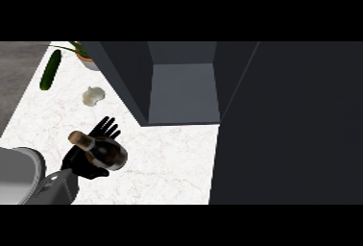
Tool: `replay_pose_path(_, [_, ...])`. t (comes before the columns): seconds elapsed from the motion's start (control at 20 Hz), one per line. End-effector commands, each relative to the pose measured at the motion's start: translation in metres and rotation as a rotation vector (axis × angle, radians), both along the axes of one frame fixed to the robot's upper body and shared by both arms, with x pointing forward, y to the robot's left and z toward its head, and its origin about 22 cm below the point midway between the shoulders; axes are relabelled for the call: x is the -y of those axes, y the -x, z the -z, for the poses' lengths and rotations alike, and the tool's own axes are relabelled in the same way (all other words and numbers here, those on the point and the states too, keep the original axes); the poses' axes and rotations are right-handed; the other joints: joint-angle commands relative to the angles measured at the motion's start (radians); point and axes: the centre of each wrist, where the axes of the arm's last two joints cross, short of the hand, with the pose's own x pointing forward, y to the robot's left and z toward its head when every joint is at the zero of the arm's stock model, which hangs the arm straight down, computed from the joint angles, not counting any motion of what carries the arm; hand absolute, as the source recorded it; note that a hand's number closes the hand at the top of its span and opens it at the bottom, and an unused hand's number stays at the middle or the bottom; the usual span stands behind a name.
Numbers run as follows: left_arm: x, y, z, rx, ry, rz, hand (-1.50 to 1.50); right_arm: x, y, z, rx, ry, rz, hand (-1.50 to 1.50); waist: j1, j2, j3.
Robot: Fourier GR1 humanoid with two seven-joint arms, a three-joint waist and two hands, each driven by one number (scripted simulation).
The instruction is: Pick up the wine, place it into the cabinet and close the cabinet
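**Wine not yet in hand, cabinet opening off to the right**

The left hand [89, 156] is open beside the wine [105, 152], over the marble counter [170, 158] at the lower left of the head view. The bottle's tan cork end points up and left, its dark body standing upright beside the open palm. The fingers above the bottle look fairly straight and spread, and the view from straight above makes it hard to tell how far the thumb and lower fingers wrap the glass. The right hand is out of sight.

The cabinet [184, 91] stands open up and to the right, its grey interior showing between dark walls, and its open door [291, 125] fills the right side as a tall dark panel.

The main risk is the bottle rolling or slipping off the palm during the carry, since a round glass body gives little purchase. A second is catching the bottle on the cabinet's left wall or front lip if the hand swings across too low. The garlic [93, 95], cucumber [50, 70] and potted plant [83, 55] lie away from that path, so they are unlikely to be struck.
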Motion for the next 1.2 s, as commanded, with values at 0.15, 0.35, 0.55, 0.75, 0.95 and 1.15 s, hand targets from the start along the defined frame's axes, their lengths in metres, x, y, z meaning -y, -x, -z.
replay_pose_path(0.15, [0.017,-0.004,0.003,0.134,0.142,0.003,-1.5,-0.001,0.008,-0.004,0.028,-0.037,-0.037,-1.5,0.003,0.002,0.0])
replay_pose_path(0.35, [0.022,-0.003,0.008,0.099,0.18,-0.022,1.5,0.003,0.007,-0.003,0.009,-0.016,-0.028,-1.5,0.002,0.002,0.001])
replay_pose_path(0.55, [0.032,-0.013,0.004,0.071,0.214,0.019,1.5,0.001,0.022,-0.011,0.008,-0.031,-0.042,-1.5,0.0,-0.001,0.001])
replay_pose_path(0.75, [0.032,-0.014,0.003,0.084,0.236,0.069,1.5,0.0,0.011,-0.004,0.016,0.002,-0.03,-1.5,0.008,-0.001,0.001])
replay_pose_path(0.95, [0.034,-0.001,0.01,0.104,0.184,-0.154,1.5,0.005,0.008,-0.001,0.001,-0.003,-0.023,-1.5,0.021,-0.004,0.003])
replay_pose_path(1.15, [-0.005,0.025,0.013,0.142,-0.003,-0.585,1.5,0.004,0.014,0.001,0.003,-0.003,0.011,-1.5,0.045,-0.014,0.005])
